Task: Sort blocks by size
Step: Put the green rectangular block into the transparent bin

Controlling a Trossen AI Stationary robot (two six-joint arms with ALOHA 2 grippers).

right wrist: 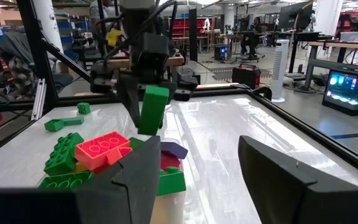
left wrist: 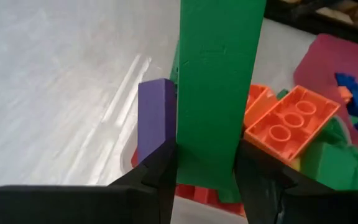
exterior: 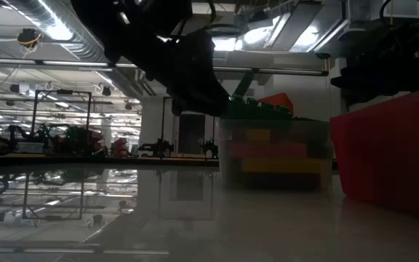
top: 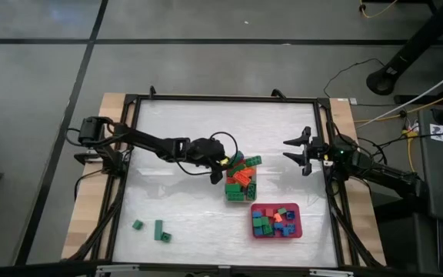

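A clear tub (top: 240, 185) piled with blocks stands at the table's middle; a red block (right wrist: 102, 148), an orange one (left wrist: 291, 121) and a purple one (left wrist: 154, 118) lie on top of the pile. My left gripper (top: 223, 164) hangs over the tub's left edge, shut on a long green bar (left wrist: 213, 93). A red tray (top: 276, 221) of small blocks sits nearer the front edge. My right gripper (top: 294, 151) waits open at the table's right side, with nothing between its fingers (right wrist: 148, 180). My left gripper pinches the green bar's two long sides at one end (left wrist: 205, 163) between its two fingers (left wrist: 160, 171). The fingers come slanting down from the table's left, and the bar runs up from them. Its free end (right wrist: 148, 127) points up above the tub's pile.
Three loose green blocks (top: 138, 225) (top: 161, 230) lie on the table near the front left. A black frame (top: 221, 98) runs around the white work surface. Bare surface lies between the tub and the far edge.
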